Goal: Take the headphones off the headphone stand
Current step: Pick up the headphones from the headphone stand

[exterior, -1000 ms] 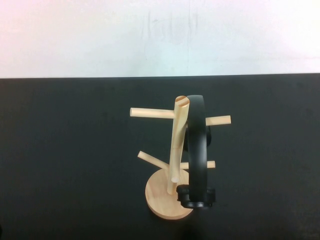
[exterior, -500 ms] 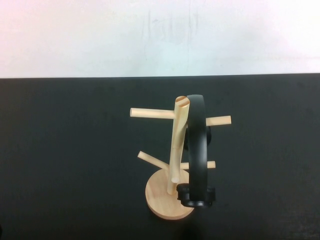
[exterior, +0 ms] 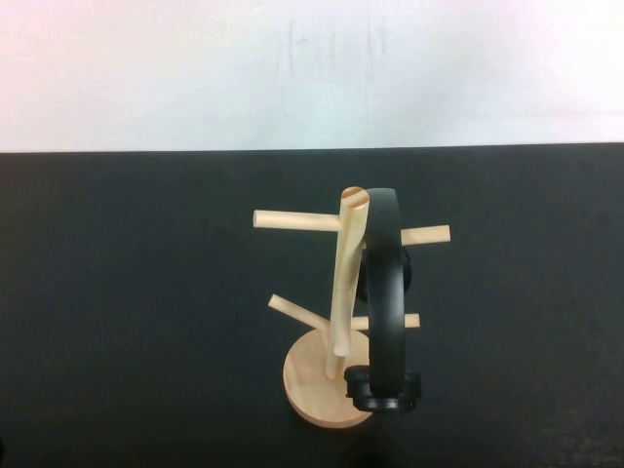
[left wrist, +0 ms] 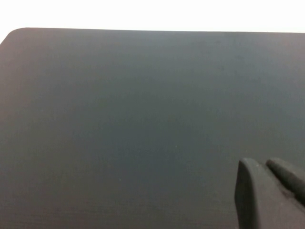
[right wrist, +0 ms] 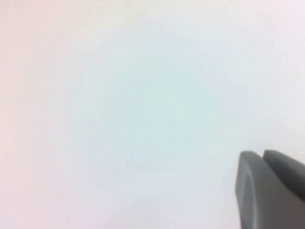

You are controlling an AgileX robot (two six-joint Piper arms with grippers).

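Note:
The light wooden headphone stand (exterior: 343, 292) stands on its round disc base near the front middle of the black table. The black headphones (exterior: 386, 292) hang on its right side: the thin band loops over the upper right peg beside the post top, and one ear cup (exterior: 384, 390) hangs low over the base's right edge. The other cup is mostly hidden behind the band. Neither gripper shows in the high view. My left gripper (left wrist: 262, 163) is shut and empty above bare black table. My right gripper (right wrist: 261, 153) is shut and empty, facing a white surface.
The black table (exterior: 146, 322) spreads wide on both sides of the stand. A white wall (exterior: 312, 68) runs along its far edge. The stand's left pegs (exterior: 292, 220) stick out bare.
The headphones' lower ear cup has settled very slightly downward on the stand. Nothing else has moved.

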